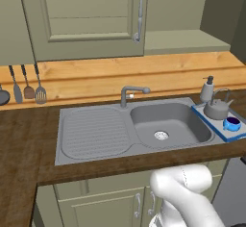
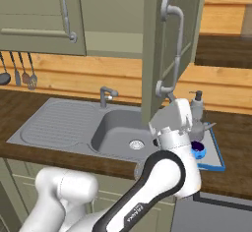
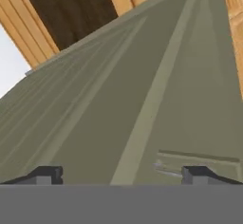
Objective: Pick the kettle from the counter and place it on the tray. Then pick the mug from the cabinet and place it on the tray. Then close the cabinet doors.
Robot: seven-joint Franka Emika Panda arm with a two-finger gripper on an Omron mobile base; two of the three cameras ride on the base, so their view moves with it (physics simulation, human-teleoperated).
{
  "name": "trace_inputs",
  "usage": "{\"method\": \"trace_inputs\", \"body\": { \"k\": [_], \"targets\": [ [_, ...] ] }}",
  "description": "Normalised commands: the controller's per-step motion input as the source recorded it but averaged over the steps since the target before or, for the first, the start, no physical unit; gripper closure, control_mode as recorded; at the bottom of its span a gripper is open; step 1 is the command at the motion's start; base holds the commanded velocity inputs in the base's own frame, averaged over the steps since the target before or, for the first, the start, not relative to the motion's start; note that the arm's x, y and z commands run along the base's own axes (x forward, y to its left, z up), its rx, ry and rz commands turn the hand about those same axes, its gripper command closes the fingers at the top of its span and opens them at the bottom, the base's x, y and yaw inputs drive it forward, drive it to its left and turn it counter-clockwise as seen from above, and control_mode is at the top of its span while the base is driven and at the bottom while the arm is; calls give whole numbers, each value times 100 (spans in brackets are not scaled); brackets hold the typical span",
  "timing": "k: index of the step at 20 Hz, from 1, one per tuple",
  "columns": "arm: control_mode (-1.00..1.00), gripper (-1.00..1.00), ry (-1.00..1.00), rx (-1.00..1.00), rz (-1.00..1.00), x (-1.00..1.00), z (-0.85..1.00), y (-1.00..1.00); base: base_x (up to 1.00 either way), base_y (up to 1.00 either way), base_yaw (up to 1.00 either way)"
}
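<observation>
counter (image 1: 19, 139): dark wood-grain | sink (image 1: 96, 134): matt grey steel | kettle (image 1: 217, 108): grey metal

Kettle (image 1: 217, 109) and blue mug (image 1: 232, 123) sit together on the blue-rimmed tray (image 1: 209, 121) at the counter's (image 1: 19, 144) right end, soap bottle (image 1: 207, 89) just behind. Steel sink (image 1: 96, 133) w/ faucet (image 1: 130, 94) center; utensils (image 1: 28, 85) hang at left. Above, one cabinet door (image 1: 86, 17) faces the camera; cabinet (image 1: 185, 41) shelf bare beside it.

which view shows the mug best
The left base view: the mug sits in plain sight on the tray beside the kettle. In the right base view the arm covers only a small edge of the mug.
</observation>
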Motion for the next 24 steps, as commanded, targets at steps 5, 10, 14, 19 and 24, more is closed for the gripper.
{"method": "trace_inputs", "body": {
  "k": [5, 10, 14, 19, 24],
  "targets": [
    [-100, -100, -9, -37, 13, -2, 37, 36, 0, 0, 0],
    [-100, -100, 4, -26, 3, 3, 8, 79, 0, 0, 0],
    [-100, -100, 13, -22, 0, 23, 0, 96, 0, 0, 0],
    [-100, -100, 12, -20, 0, 40, 0, 89, 0, 0, 0],
    [-100, -100, 5, -15, 0, 47, 0, 80, 0, 0, 0]
  ]
}}
